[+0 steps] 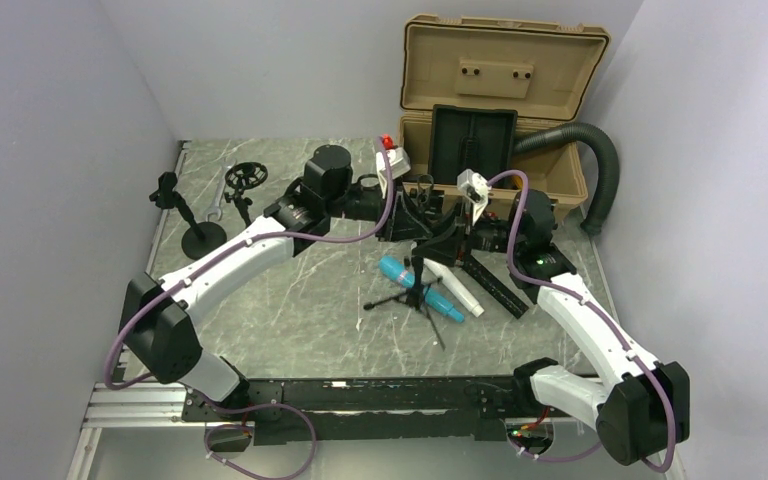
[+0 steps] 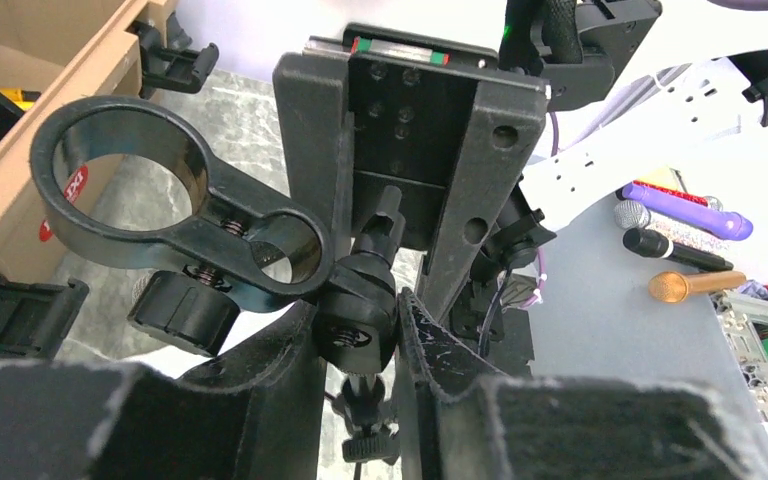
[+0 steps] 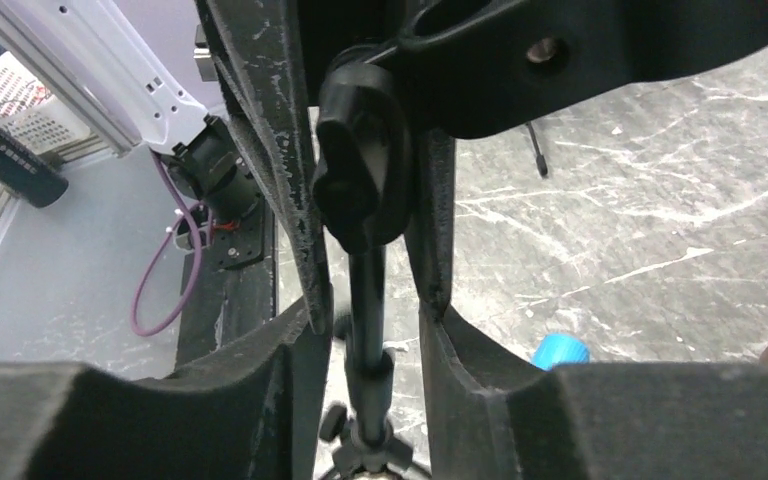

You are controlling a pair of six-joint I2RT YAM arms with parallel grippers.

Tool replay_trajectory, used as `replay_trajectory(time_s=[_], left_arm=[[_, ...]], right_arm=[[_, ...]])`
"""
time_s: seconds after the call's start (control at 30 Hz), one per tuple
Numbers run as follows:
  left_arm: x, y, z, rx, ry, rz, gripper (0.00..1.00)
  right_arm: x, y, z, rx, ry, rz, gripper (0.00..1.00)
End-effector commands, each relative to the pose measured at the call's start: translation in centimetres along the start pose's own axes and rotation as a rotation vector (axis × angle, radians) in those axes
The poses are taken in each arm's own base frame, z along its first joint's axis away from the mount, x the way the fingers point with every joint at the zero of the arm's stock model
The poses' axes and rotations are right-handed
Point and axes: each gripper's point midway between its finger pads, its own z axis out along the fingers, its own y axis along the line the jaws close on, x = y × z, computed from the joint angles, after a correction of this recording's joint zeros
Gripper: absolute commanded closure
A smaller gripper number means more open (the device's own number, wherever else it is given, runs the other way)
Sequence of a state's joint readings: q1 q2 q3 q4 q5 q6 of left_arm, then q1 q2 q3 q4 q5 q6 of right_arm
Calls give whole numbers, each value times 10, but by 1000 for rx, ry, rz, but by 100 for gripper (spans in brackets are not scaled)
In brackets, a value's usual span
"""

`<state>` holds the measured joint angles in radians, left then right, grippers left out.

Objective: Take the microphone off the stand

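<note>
A small black tripod stand point(image 1: 419, 296) stands mid-table. Its ring clip point(image 2: 120, 172) is empty. A teal and blue microphone point(image 1: 412, 279) lies on the table behind the stand's legs; its blue tip point(image 3: 560, 351) shows in the right wrist view. My left gripper point(image 1: 422, 224) point(image 2: 357, 322) is shut on the stand's black swivel joint point(image 2: 358, 318), both fingers pressing it. My right gripper point(image 1: 447, 238) point(image 3: 368, 320) faces it from the other side. It is open, its fingers either side of the stand's pole point(image 3: 365, 300) with a gap on both sides.
A white cylinder point(image 1: 457, 288) and a black ribbed bar point(image 1: 495, 285) lie beside the microphone. An open tan case point(image 1: 500, 100) with a black hose point(image 1: 605, 170) stands at the back right. Back left are a round-based stand point(image 1: 200, 236), a shock mount point(image 1: 245, 178) and a wrench point(image 1: 215, 206).
</note>
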<state>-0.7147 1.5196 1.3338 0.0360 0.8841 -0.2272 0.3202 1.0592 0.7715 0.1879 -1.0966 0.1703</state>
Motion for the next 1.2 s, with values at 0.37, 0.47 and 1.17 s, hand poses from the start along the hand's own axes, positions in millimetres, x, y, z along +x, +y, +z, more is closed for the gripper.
replay_trajectory(time_s=[0.37,0.47,1.17], left_arm=[[-29,-27,-16,5,-67,83,100],[-30,-32,-14,36,-65,86,100],[-84,-32,-52,-52,-173,131,100]], right_arm=[[-29,7,-2,-16,-71,-79,100],[-40,10,-1,-31,-80,-83,100],[25,0,7,-37,89,-106,34]])
